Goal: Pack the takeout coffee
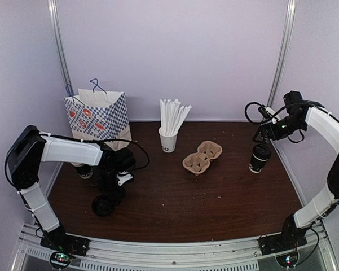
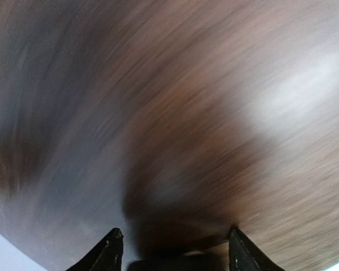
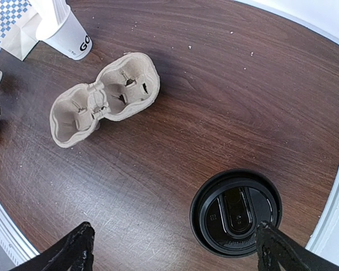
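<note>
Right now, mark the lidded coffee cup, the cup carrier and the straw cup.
takeout coffee (image 3: 236, 213): right wrist view, centre of black lid.
cup carrier (image 3: 98, 101): right wrist view, ridge between its wells.
straw cup (image 1: 168, 141): top view, white side wall.

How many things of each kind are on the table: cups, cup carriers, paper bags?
Black cups: 2 (lidded takeout coffee; second cup partly hidden by the left arm)
White cup of straws: 1
Cup carrier: 1
Paper bag: 1
Total: 5
</note>
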You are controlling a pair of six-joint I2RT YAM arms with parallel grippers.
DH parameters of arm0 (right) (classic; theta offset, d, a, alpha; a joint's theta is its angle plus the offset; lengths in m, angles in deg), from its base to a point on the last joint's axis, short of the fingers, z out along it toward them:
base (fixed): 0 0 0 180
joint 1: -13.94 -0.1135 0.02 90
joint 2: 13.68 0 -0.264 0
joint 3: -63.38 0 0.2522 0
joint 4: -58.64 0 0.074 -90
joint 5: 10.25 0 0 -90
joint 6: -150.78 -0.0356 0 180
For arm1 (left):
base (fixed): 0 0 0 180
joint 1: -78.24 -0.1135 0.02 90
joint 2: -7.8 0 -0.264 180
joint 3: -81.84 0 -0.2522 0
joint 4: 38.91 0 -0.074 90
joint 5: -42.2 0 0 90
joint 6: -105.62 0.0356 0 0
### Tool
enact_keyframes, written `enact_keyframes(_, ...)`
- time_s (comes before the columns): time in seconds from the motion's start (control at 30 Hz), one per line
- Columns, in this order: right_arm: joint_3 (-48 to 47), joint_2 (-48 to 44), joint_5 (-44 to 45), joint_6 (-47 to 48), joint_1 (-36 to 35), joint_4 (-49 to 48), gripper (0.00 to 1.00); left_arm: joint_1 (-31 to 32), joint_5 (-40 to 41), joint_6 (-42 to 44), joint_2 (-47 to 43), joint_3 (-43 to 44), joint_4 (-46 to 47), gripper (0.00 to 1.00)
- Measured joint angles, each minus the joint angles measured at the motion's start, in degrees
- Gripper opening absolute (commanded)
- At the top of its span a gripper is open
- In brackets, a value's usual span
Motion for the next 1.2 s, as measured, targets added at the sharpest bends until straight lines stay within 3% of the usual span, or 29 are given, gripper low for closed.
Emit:
enact_keyframes(0.17, 0.09, -0.02, -0.81, -0.02, 0.00, 0.02, 0.98, -3.93, 2.14, -2.25, -4.26, -1.62, -1.64, 0.72)
enact_keyframes(0.27, 0.26, -0.22, -1.07, -0.04, 0.00, 0.04, 0.98, -4.42, 2.82, -2.40, -6.38, 4.57, -3.37, 0.78)
enact_keyframes(0.4, 0.26, -0.92, -1.20, -0.07, 0.00, 0.04, 0.98, -5.03, 2.14, -0.70, -5.90, 24.06, -6.51, 0.76)
enact_keyframes(0.6, 0.26, -1.05, -1.57, -0.50, 0.00, 0.02, 0.97, -6.71, 5.49, 3.02, 3.82, 64.98, -10.99, 0.70)
enact_keyframes(0.73, 0.31, -1.07, -1.64, -0.68, 0.00, 0.02, 0.97, -9.62, 8.57, 2.54, 12.41, 79.87, -14.64, 0.63)
enact_keyframes(0.83, 0.50, -1.27, -1.60, -0.68, 0.00, 0.00, 0.97, -13.00, 9.51, 0.87, 16.98, 81.90, -15.87, 0.59)
enact_keyframes(0.9, 0.90, -1.66, -1.60, -0.70, 0.00, 0.02, 0.97, -15.23, 9.90, -0.13, 19.45, 81.11, -16.46, 0.51)
enact_keyframes(0.97, 1.29, -1.97, -1.60, -0.70, 0.00, 0.00, 0.97, -17.11, 9.51, -1.11, 21.20, 80.26, -16.94, 0.36)
enact_keyframes(1.07, 1.92, -2.14, -1.60, -0.72, 0.00, -0.04, 0.96, -19.10, 8.44, -2.05, 21.97, 79.06, -17.35, 0.01)
enact_keyframes(1.2, 2.89, -2.29, -1.66, -0.92, 0.00, -0.48, 0.96, -19.71, 5.73, -2.64, 21.68, 78.12, -17.59, 0.00)
